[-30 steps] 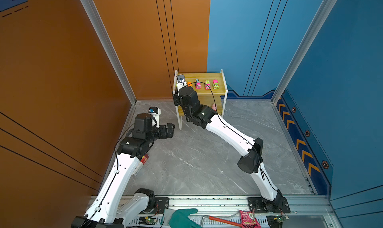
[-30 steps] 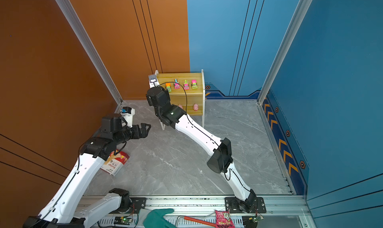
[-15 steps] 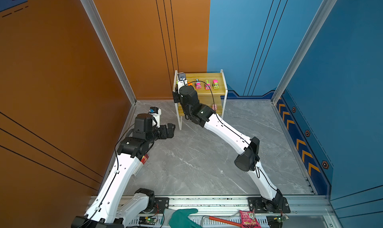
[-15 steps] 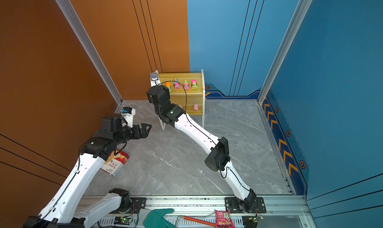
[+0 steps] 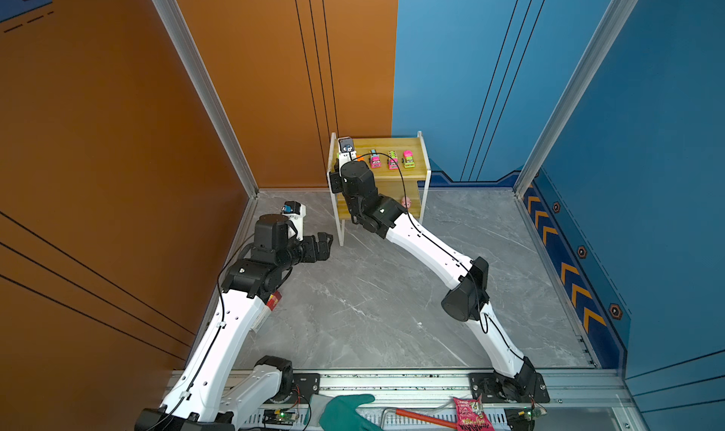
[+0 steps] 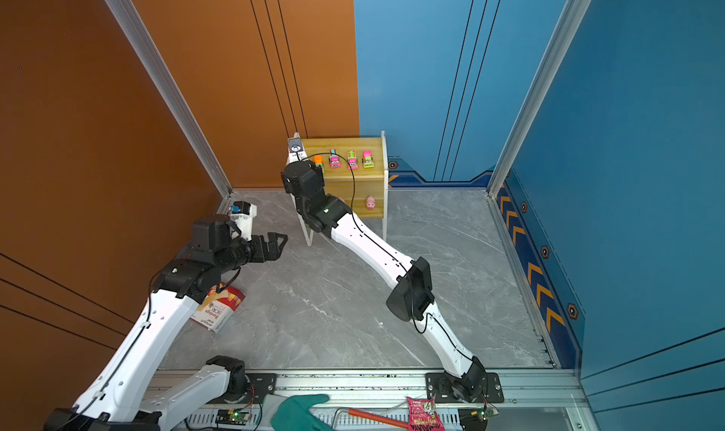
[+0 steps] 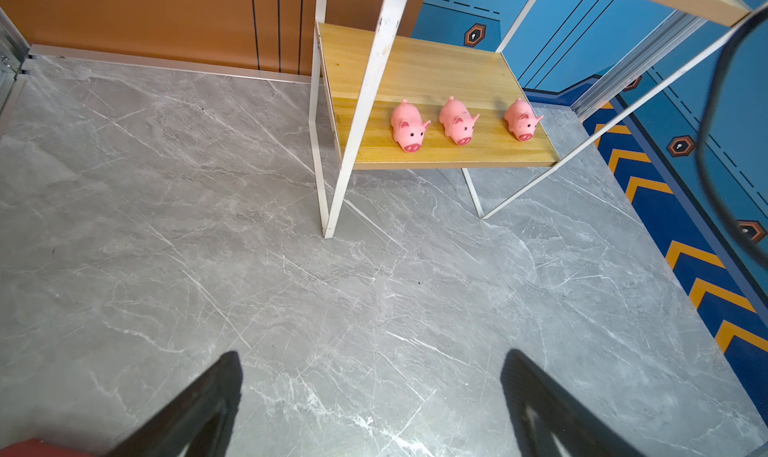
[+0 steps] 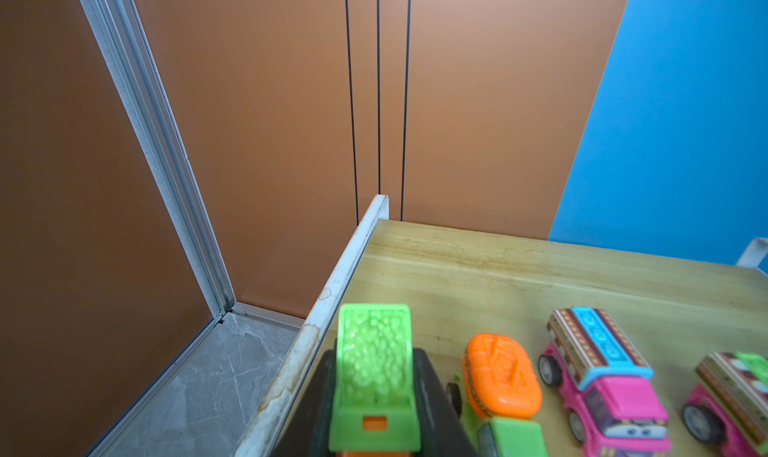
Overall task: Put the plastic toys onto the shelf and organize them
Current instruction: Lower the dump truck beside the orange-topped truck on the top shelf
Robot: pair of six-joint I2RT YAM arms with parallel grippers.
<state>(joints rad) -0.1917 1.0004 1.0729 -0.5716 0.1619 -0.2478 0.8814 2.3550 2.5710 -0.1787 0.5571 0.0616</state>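
The right pincer [image 8: 376,396] is clamped on a green truck [image 8: 374,342], with its dark fingers pressed to the toy's two sides. The truck is at the end of the top board of the shelf [image 8: 498,276] nearest the orange wall [image 8: 270,122], just beside the white frame rail. Whether its wheels touch the board cannot be told. Next along that board stand an orange truck [image 8: 500,376], a pink truck [image 8: 602,380], and two more trucks [image 6: 352,160] toward the shelf's far end. On the shelf's lower board three pigs [image 7: 457,120] line up near the front edge, snouts outward. The left pincer [image 7: 374,392] hangs with jaws wide apart over the gray tabletop [image 7: 208,226], in front of the shelf's corner leg.
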